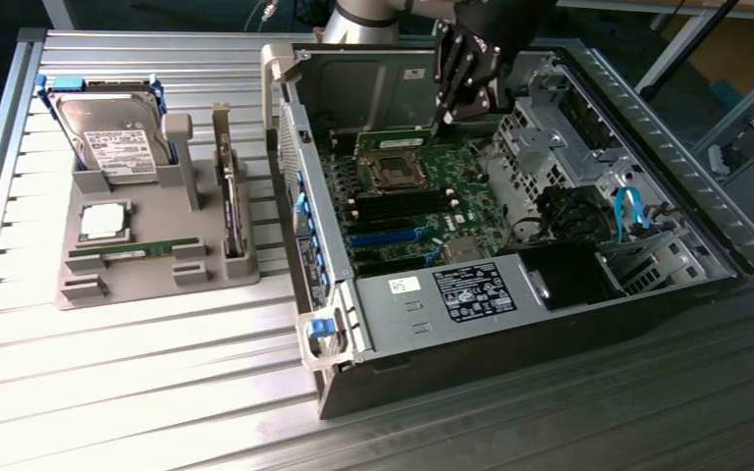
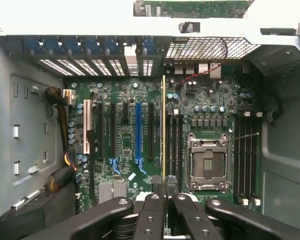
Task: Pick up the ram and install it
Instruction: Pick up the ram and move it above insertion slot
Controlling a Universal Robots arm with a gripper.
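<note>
Wrist view: tool point(image 2: 165, 184) pinches ram point(image 2: 163, 125) edge-on over motherboard point(image 2: 125, 142)

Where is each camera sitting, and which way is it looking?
Exterior view: up high off the arm, looking down at the ribbed metal table and open dark computer case; the arm's black fingers hang over the case.
Wrist view: on the wrist, looking into the case at the green motherboard; the fingers show, shut on the thin green ram stick.
Shared: motherboard, square silver processor socket.
</note>
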